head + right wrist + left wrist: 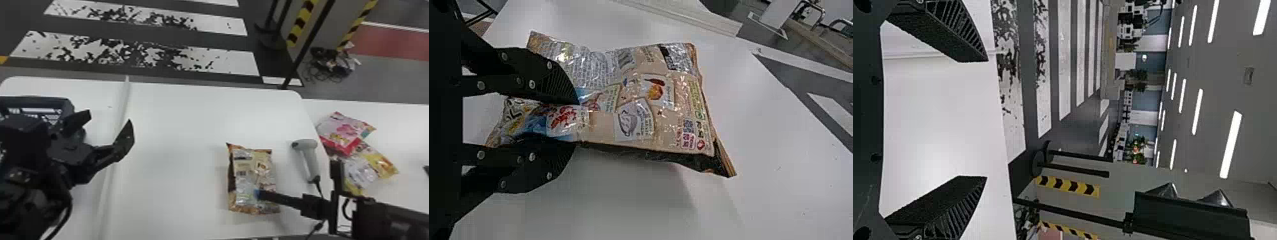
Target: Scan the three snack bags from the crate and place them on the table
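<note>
- Bag (249, 172): below and right of centre, lower part clenched in right gripper (259, 194).
- Left gripper (108, 120): far left, spread wide.
- Pink bag (343, 131), yellow bag (378, 162): right, above right gripper.

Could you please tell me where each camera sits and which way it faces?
Head view: on the head, facing forward and down at the table; left arm and right arm show.
Left wrist view: looks past the left gripper's open jaws, over the table, to the striped floor.
Right wrist view: looks along the right gripper, jaws closed on a snack bag, towards the table.
Head and right wrist views share that bag.
</note>
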Action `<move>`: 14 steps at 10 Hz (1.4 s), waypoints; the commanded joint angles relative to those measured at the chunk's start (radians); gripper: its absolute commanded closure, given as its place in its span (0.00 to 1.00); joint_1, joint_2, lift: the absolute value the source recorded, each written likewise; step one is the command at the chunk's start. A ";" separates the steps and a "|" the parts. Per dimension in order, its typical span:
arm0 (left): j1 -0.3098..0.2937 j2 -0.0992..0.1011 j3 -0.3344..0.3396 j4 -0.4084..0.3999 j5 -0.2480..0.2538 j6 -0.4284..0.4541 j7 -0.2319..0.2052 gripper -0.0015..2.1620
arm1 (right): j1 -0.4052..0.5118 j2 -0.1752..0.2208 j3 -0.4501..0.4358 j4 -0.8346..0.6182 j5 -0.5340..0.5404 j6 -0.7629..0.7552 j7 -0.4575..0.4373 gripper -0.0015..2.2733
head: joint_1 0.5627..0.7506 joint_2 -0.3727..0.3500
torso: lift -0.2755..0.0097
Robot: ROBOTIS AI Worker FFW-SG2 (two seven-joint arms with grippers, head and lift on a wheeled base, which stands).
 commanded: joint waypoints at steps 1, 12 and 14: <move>-0.004 0.003 0.000 0.001 -0.002 0.004 0.003 0.01 | 0.004 0.006 -0.019 -0.035 -0.014 0.005 -0.005 0.99 | 0.70 0.27 | 0.75; -0.023 -0.016 0.003 0.044 -0.028 0.059 0.007 0.01 | -0.243 0.053 -0.287 0.081 -0.169 -0.427 -0.328 0.99 | 0.70 0.13 | 0.75; -0.023 -0.019 0.003 0.064 -0.026 0.050 0.007 0.01 | -0.311 0.016 -0.310 0.237 -0.170 -0.590 -0.402 0.99 | 0.70 0.04 | 0.75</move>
